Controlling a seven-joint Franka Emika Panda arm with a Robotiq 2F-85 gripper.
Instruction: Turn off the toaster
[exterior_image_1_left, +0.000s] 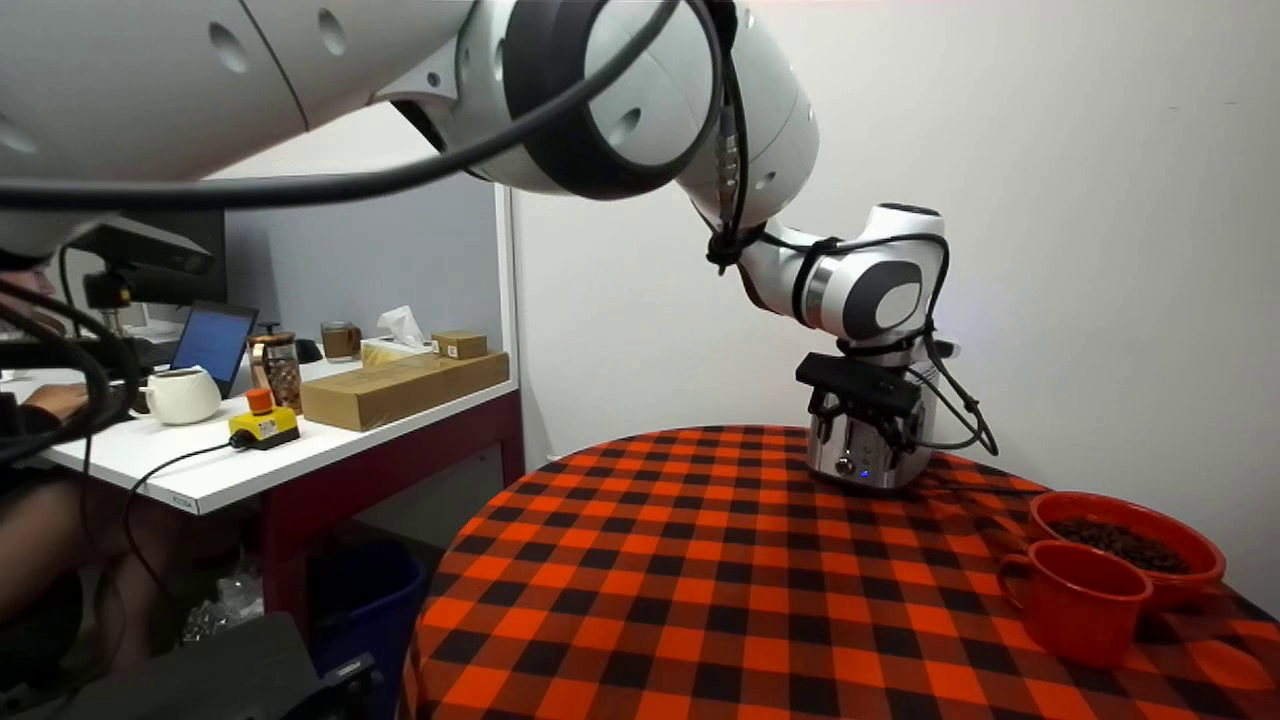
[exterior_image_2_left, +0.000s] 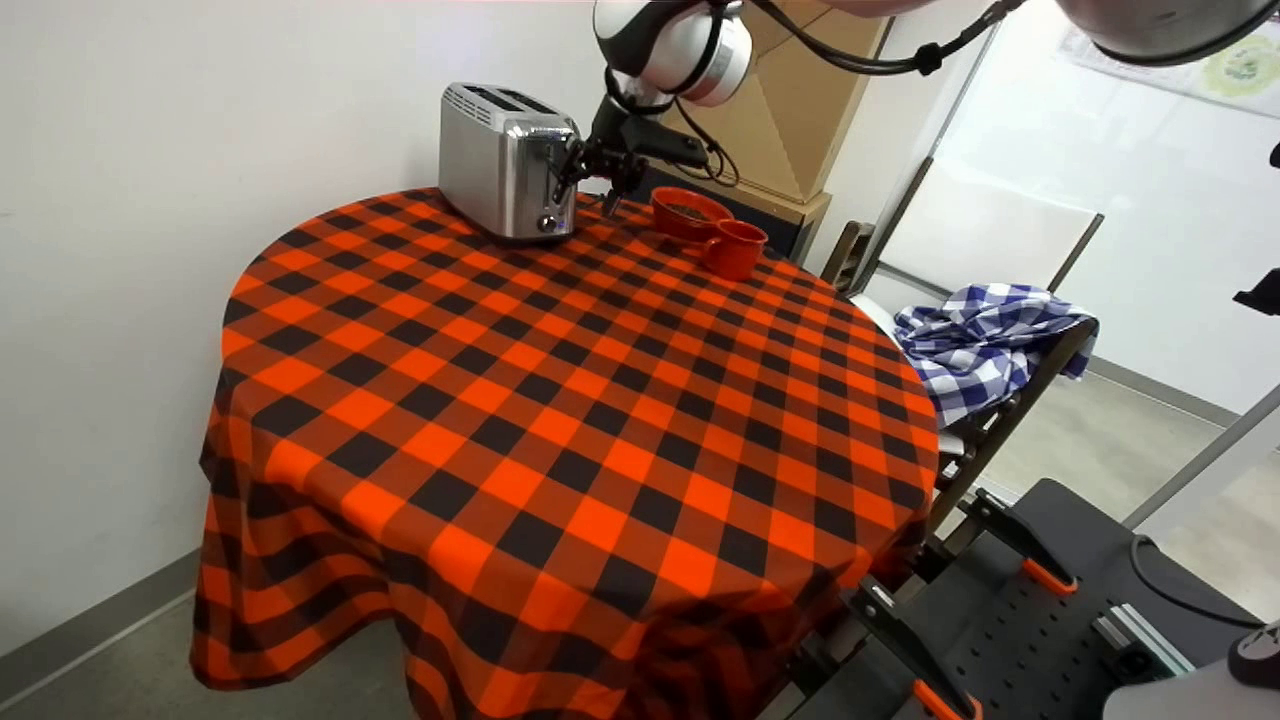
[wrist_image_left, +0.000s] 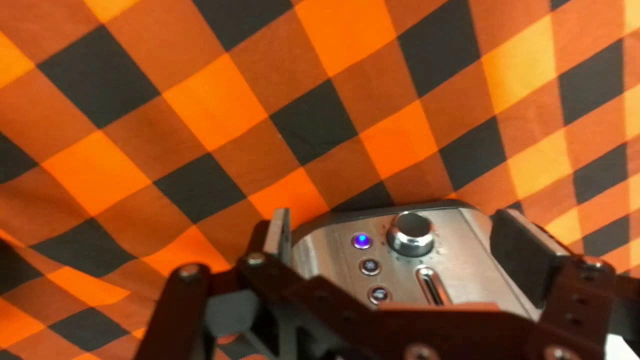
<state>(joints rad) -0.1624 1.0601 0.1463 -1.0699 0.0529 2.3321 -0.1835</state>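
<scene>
Red-and-black checked, the round table (exterior_image_2_left: 560, 430) stands beside a pale wall (exterior_image_2_left: 250, 90) in an exterior view; at its far edge is the toaster (exterior_image_2_left: 500, 165). In an exterior view, a red mug (exterior_image_1_left: 1085, 610) and red bowl (exterior_image_1_left: 1195, 582) sit near the right edge. In the wrist view, the gripper (wrist_image_left: 395, 222), fingers parted wide, flanks the toaster's front, where a blue light (wrist_image_left: 362, 241) glows.

Round table (exterior_image_2_left: 540, 480), checked cloth (exterior_image_2_left: 300, 590); on it toaster (exterior_image_2_left: 505, 165), red mug (exterior_image_2_left: 738, 255) beside red bowl (exterior_image_2_left: 675, 226)
</scene>
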